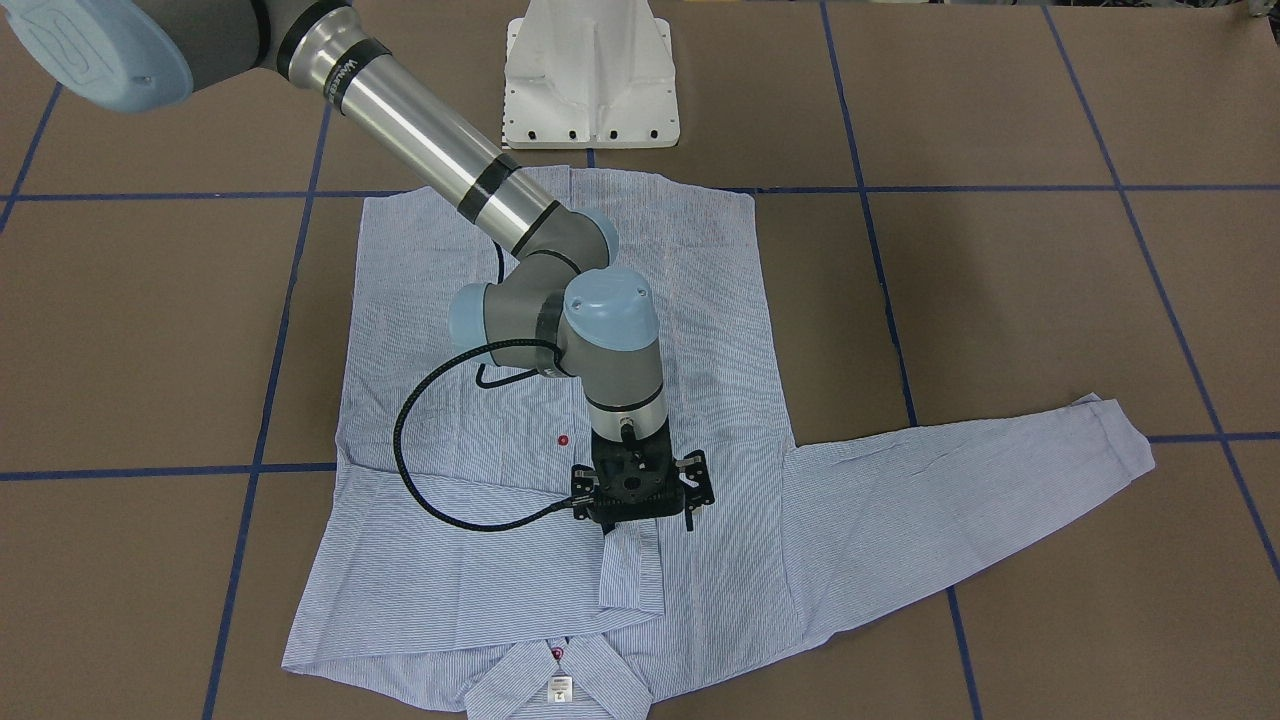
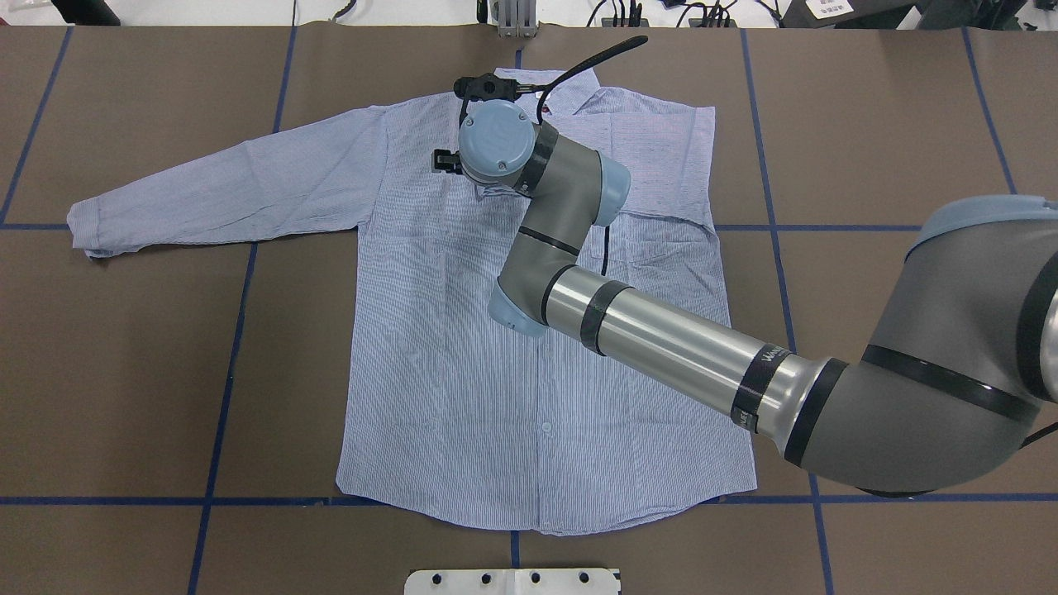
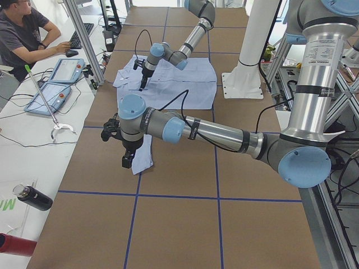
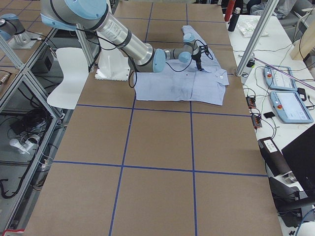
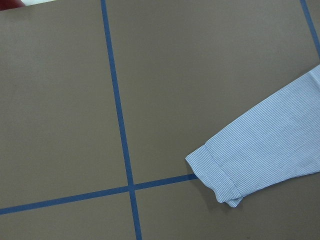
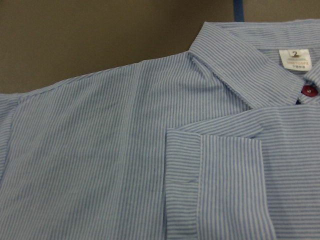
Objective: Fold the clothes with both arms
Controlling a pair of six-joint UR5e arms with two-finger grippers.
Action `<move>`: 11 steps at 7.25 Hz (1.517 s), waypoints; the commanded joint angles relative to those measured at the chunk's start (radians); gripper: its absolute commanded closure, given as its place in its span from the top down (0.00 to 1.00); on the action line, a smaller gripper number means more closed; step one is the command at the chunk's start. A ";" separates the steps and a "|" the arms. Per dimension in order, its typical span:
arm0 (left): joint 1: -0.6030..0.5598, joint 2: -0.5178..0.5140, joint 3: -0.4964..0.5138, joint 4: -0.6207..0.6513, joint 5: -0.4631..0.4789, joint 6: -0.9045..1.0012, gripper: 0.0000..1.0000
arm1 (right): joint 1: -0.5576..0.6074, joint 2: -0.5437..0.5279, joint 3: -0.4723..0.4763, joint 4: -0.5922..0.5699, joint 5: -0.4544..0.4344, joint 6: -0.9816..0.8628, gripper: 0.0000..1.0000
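The light blue striped shirt (image 2: 496, 372) lies flat, front up, collar (image 1: 555, 675) at the table's far side from the robot. One sleeve is folded across the chest, its cuff (image 1: 632, 570) near the collar, also close up in the right wrist view as the cuff (image 6: 215, 185). The other sleeve (image 2: 223, 190) stretches out sideways. My right gripper (image 1: 645, 515) hangs just over the folded cuff, jaws spread, holding nothing. In the exterior left view my left gripper (image 3: 128, 161) hovers by the outstretched sleeve's cuff (image 3: 144, 159); it holds nothing, but I cannot tell whether it is open or closed. That cuff (image 5: 220, 175) shows in the left wrist view.
Brown table (image 2: 124, 372) with blue tape lines. The white robot pedestal (image 1: 590, 75) stands behind the shirt hem. At the side sit a person (image 3: 22, 33) at a bench, teach pendants (image 3: 53, 92), a dark bottle (image 3: 33, 197) and metal frame posts.
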 commanded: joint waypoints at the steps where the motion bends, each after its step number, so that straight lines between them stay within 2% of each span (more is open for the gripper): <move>1: -0.001 0.004 0.000 0.000 0.000 0.000 1.00 | 0.002 0.015 -0.024 0.011 -0.020 -0.006 0.98; 4: -0.024 0.007 0.001 0.000 0.002 0.005 1.00 | -0.030 0.133 -0.090 0.076 -0.020 -0.008 0.98; 7: -0.027 0.010 0.001 0.000 0.000 0.000 1.00 | -0.055 0.187 -0.075 0.105 -0.011 -0.005 0.98; 8: -0.022 0.002 0.003 -0.002 0.000 -0.015 1.00 | -0.053 0.179 -0.002 0.052 0.021 0.013 0.99; 9: -0.016 -0.001 0.019 -0.027 -0.002 -0.047 1.00 | -0.050 0.163 0.154 -0.180 0.027 0.017 0.99; 10: 0.002 -0.003 0.065 -0.105 0.000 -0.080 1.00 | -0.037 0.117 0.309 -0.370 0.053 0.006 0.99; 11: 0.069 -0.004 0.104 -0.214 0.038 -0.185 1.00 | -0.008 0.063 0.421 -0.498 0.112 0.000 0.99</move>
